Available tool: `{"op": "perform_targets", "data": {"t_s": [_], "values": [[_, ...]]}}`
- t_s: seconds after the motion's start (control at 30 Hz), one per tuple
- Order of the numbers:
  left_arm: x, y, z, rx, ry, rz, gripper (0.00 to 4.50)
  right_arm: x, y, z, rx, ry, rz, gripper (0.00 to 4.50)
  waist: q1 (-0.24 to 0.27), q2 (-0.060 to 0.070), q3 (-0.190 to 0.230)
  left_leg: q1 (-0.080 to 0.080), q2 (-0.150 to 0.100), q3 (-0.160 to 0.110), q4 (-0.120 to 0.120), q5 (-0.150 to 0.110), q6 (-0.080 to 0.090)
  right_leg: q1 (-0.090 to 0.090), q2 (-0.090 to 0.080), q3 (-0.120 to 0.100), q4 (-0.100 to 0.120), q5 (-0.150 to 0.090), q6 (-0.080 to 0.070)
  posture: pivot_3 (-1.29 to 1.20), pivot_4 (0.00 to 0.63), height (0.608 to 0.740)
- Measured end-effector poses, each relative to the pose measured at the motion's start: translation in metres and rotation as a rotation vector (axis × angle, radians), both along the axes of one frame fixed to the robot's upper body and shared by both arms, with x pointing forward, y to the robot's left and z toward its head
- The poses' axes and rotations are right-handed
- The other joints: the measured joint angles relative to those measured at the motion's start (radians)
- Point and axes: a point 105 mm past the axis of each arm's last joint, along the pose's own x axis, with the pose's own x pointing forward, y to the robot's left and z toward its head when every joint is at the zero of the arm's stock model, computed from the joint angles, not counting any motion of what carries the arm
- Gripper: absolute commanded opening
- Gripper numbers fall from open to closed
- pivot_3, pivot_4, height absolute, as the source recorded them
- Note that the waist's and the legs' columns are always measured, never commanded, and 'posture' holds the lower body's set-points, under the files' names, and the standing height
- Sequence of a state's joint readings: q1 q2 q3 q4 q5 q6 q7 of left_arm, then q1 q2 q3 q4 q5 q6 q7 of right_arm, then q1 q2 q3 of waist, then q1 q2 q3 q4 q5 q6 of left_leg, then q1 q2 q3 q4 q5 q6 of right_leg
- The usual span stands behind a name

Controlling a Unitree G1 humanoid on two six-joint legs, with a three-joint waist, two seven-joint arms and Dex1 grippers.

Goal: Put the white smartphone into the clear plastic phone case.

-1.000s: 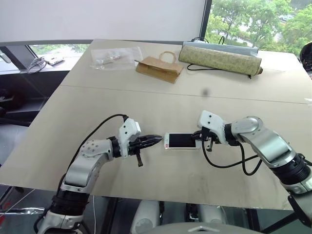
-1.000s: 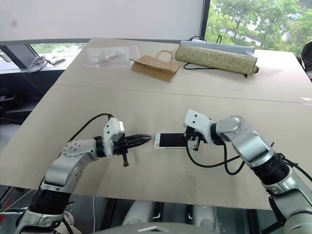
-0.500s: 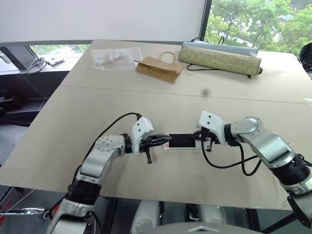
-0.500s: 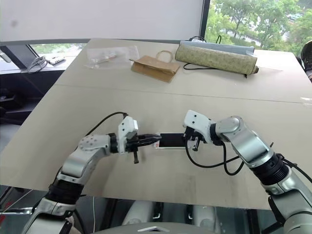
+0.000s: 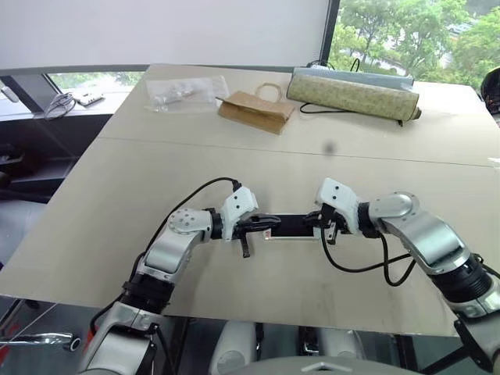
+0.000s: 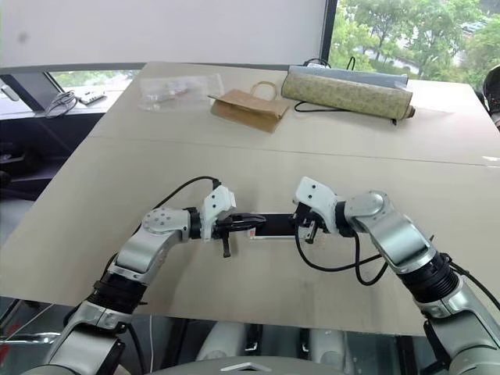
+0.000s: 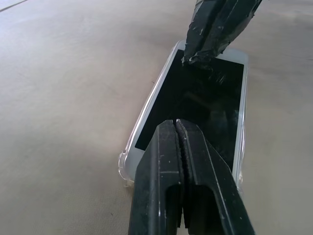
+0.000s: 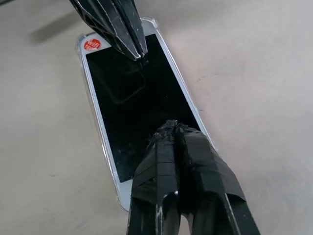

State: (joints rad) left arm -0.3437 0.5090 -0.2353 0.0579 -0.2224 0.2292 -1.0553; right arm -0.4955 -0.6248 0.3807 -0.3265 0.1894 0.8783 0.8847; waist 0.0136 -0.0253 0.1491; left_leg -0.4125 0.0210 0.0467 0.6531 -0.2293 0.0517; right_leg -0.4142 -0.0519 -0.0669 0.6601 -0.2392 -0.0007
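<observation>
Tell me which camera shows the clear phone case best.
The left wrist view: the clear plastic phone case rims the white smartphone, its lip and corner plain. The right wrist view shows a thinner clear edge; the head views hardly show it.

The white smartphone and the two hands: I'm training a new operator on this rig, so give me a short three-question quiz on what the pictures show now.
1. True or false: the white smartphone lies screen up on the table.
2. Multiple choice: how are the left hand and right hand set? A) both shut, tips over the screen from opposite ends; B) both wide open; C) one lifting the phone off the table.
3. Short answer: what transparent thing shows around the phone's edges and corners?

Key: 1 true. 2 A. 3 the clear plastic phone case, its rim showing along the phone's sides; whether the phone is pressed fully in cannot be told.
</observation>
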Motion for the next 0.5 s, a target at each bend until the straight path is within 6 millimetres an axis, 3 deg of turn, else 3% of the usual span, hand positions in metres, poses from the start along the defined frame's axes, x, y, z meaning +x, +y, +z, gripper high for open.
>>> {"op": "perform_targets", "data": {"t_s": [0.17,0.5], "values": [[-0.002,0.0,0.0,-0.009,0.007,-0.006,0.05,0.002,-0.014,0.007,-0.014,0.007,-0.063,0.0,0.001,0.001,0.001,-0.002,0.0,0.0,0.0,0.0,0.0,-0.001,0.0,0.0,-0.002,0.0,0.0,0.0,0.15,0.74],[-0.001,-0.001,0.0,-0.013,0.005,-0.008,0.05,0.0,-0.009,0.004,-0.051,0.017,-0.026,0.0,0.001,0.002,0.001,-0.001,0.0,0.0,0.0,0.0,0.001,-0.001,0.0,-0.001,-0.002,0.0,0.0,0.0,0.15,0.74]]}}
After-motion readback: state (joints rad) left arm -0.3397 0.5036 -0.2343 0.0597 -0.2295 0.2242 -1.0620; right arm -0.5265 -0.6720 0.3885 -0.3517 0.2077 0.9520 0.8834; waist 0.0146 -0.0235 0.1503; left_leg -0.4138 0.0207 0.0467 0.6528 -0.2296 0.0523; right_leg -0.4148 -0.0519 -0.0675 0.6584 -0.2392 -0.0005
